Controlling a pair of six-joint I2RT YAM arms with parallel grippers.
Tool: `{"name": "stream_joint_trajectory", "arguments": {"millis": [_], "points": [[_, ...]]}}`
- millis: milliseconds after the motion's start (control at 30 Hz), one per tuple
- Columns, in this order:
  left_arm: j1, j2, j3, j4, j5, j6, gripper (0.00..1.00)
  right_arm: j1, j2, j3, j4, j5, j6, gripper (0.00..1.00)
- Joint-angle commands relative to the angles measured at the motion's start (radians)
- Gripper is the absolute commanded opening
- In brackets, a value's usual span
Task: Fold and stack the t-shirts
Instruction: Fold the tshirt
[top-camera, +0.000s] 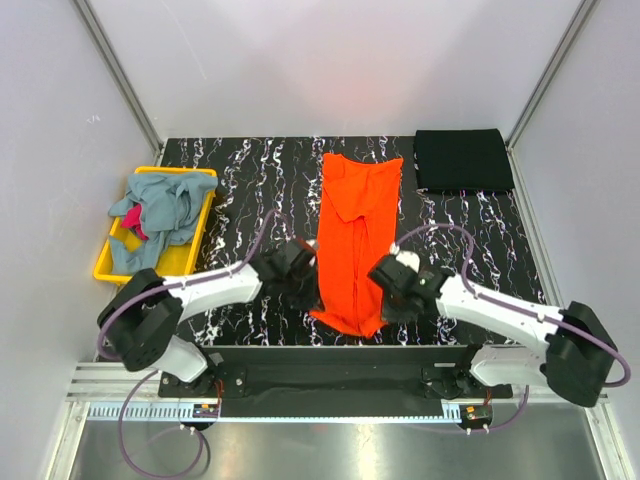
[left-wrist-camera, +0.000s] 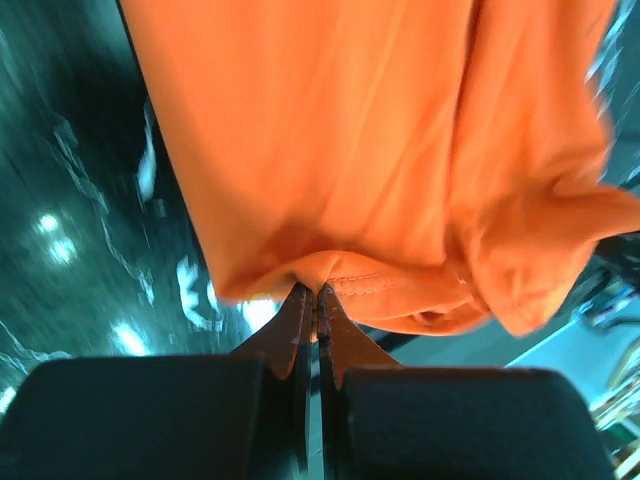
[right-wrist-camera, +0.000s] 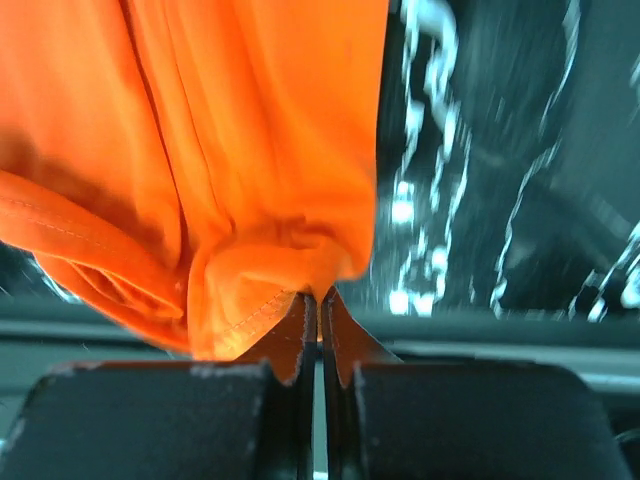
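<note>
A bright orange t-shirt (top-camera: 356, 235) lies folded into a long strip down the middle of the black marbled table (top-camera: 250, 180). My left gripper (top-camera: 312, 272) is shut on its near left hem (left-wrist-camera: 330, 275). My right gripper (top-camera: 382, 283) is shut on its near right hem (right-wrist-camera: 290, 270). Both hold the near end lifted a little off the table. A black t-shirt (top-camera: 463, 160) lies folded flat at the far right corner. Grey-blue t-shirts (top-camera: 160, 210) and a magenta one (top-camera: 131, 222) lie heaped in a yellow bin (top-camera: 105, 265) at the left.
The table's near edge (top-camera: 340, 348) runs just below the hanging hem. Grey walls enclose the table at left, right and back.
</note>
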Motion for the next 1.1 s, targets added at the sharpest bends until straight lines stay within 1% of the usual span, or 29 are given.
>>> {"name": "stream_joint_trajectory", "arguments": {"millis": [0, 33, 100, 133, 200, 233, 300, 333, 400, 467, 533, 700, 900, 1067], "points": [[0.07, 0.032, 0.12, 0.017, 0.063, 0.054, 0.0, -0.124, 0.052, 0.105, 0.048, 0.05, -0.172, 0.0], [0.105, 0.067, 0.169, 0.012, 0.074, 0.064, 0.0, -0.157, 0.078, 0.121, 0.059, 0.04, -0.228, 0.0], [0.142, 0.108, 0.223, -0.013, 0.092, 0.098, 0.0, -0.233, 0.112, 0.18, 0.076, 0.029, -0.282, 0.0], [0.171, 0.146, 0.281, -0.02, 0.095, 0.116, 0.0, -0.251, 0.151, 0.203, 0.08, 0.027, -0.337, 0.0], [0.195, 0.186, 0.344, -0.061, 0.075, 0.165, 0.0, -0.293, 0.198, 0.275, 0.085, 0.038, -0.387, 0.0], [0.215, 0.222, 0.402, -0.071, 0.063, 0.179, 0.0, -0.31, 0.248, 0.3, 0.085, 0.039, -0.428, 0.0], [0.239, 0.257, 0.455, -0.095, 0.054, 0.202, 0.0, -0.343, 0.3, 0.364, 0.099, 0.055, -0.468, 0.0], [0.27, 0.292, 0.497, -0.099, 0.06, 0.204, 0.0, -0.378, 0.354, 0.387, 0.1, 0.067, -0.5, 0.0], [0.316, 0.331, 0.544, -0.103, 0.09, 0.207, 0.0, -0.415, 0.406, 0.449, 0.119, 0.063, -0.531, 0.0], [0.337, 0.39, 0.619, -0.109, 0.124, 0.225, 0.0, -0.453, 0.463, 0.489, 0.137, 0.053, -0.565, 0.0], [0.351, 0.444, 0.694, -0.12, 0.156, 0.247, 0.0, -0.465, 0.506, 0.547, 0.143, 0.04, -0.595, 0.0], [0.377, 0.501, 0.769, -0.138, 0.163, 0.258, 0.0, -0.487, 0.59, 0.674, 0.142, 0.015, -0.658, 0.0], [0.426, 0.599, 0.867, -0.143, 0.216, 0.244, 0.0, -0.54, 0.656, 0.76, 0.139, -0.019, -0.687, 0.0], [0.446, 0.631, 0.909, -0.143, 0.226, 0.242, 0.0, -0.57, 0.693, 0.806, 0.14, -0.056, -0.701, 0.0]]}}
